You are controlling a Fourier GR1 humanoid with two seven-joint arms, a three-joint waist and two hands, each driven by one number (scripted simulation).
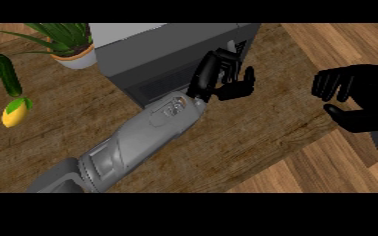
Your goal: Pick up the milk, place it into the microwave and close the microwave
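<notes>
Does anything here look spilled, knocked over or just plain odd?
Nothing looks spilled or broken. The potted plant stands upright beside the microwave, and a lemon lies on the counter at the left edge. One oddity: no milk shows anywhere.

Wooden counter [244,130] bearing grey microwave [177,55], potted plant [70,45], lemon [15,114] and dark green vegetable [9,75].

Microwave [170,47]: 12 o'clock; rear cut by the upper edge, part of the front hidden behind the left hand [225,80].
Right hand [347,87]: 3 o'clock; wrist cut by the right edge.
Left forearm [140,140]: 7 o'clock; runs out at the lower edge.
Potted plant [76,57]: 10 o'clock; leaves cut above.
Dark green object [8,75]: 9 o'clock; cut by the left edge, kind unclear.
</notes>
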